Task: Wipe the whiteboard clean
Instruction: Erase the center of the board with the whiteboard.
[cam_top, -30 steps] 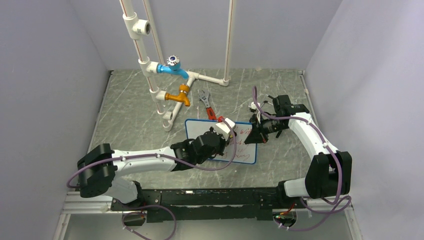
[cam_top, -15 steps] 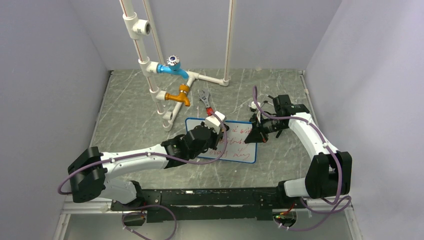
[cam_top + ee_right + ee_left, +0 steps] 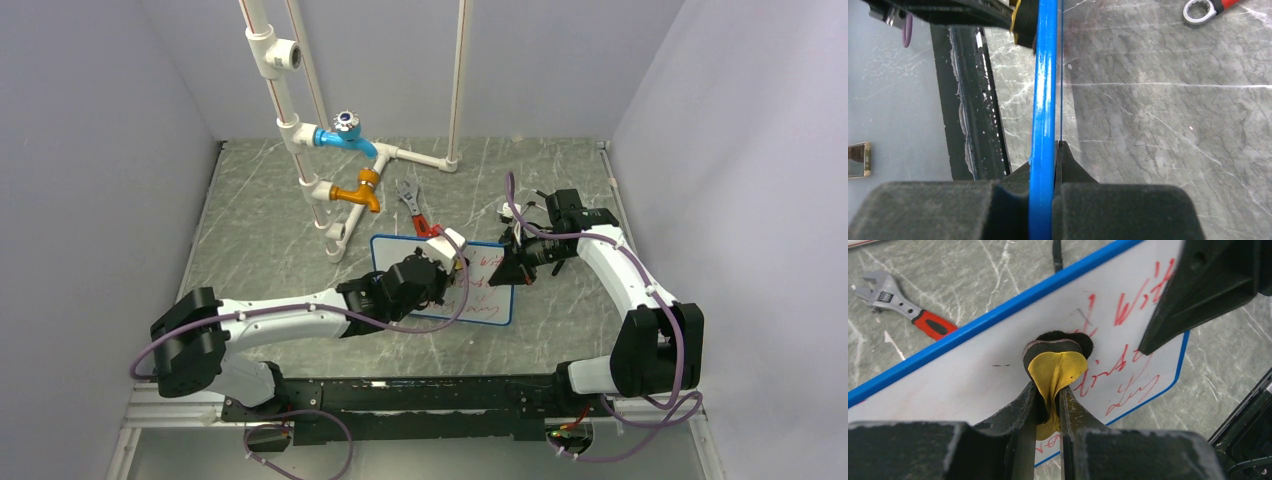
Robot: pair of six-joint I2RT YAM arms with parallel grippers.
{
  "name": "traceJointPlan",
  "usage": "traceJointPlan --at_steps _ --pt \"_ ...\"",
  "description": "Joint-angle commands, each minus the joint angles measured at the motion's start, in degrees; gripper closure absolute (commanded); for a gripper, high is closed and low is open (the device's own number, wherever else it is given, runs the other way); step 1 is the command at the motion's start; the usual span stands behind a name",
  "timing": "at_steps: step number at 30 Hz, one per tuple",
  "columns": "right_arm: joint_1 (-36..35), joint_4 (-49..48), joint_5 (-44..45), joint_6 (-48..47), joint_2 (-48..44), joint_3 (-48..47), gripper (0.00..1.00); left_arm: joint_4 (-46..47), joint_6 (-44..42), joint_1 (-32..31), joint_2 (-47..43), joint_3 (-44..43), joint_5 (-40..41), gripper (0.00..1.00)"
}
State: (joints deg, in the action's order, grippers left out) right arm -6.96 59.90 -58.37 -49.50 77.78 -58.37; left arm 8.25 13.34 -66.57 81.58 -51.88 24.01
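Observation:
The whiteboard [image 3: 487,300] is white with a thin blue frame and stands tilted on the table. Red handwriting covers its right part [image 3: 1128,365]; its left part is wiped white. My left gripper [image 3: 1048,390] is shut on a yellow and black eraser cloth [image 3: 1055,365] pressed against the board's face, also seen from above [image 3: 455,268]. My right gripper [image 3: 1048,150] is shut on the board's blue right edge [image 3: 1044,90], seen from above [image 3: 512,268].
A red-handled adjustable wrench [image 3: 415,212] lies behind the board, also in the left wrist view [image 3: 908,310]. A white pipe rig with a blue tap [image 3: 345,135] and an orange tap [image 3: 358,192] stands at the back left. Grey walls enclose the marble table [image 3: 270,230].
My left gripper with the cloth swung left across the board, then came back to the right, ending near the board's upper middle. The right arm has stayed still.

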Motion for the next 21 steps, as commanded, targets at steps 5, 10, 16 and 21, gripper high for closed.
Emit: traceJointPlan --at_steps 5,10,16,21 --pt "-1.0 4.3 0.3 -2.6 -0.7 0.3 1.00 2.0 0.6 5.0 -5.0 2.9 0.4 1.00" --pt "-1.0 4.2 0.4 -2.5 -0.7 0.4 1.00 7.1 -1.2 2.7 -3.8 3.7 -5.6 1.00" --pt "-1.0 4.2 0.4 -2.5 -0.4 0.3 1.00 7.3 -2.5 -0.3 0.4 -0.3 -5.1 1.00" --pt "-1.0 4.3 0.4 -2.6 -0.4 0.3 1.00 3.8 -2.5 0.7 0.6 -1.9 0.8 1.00"
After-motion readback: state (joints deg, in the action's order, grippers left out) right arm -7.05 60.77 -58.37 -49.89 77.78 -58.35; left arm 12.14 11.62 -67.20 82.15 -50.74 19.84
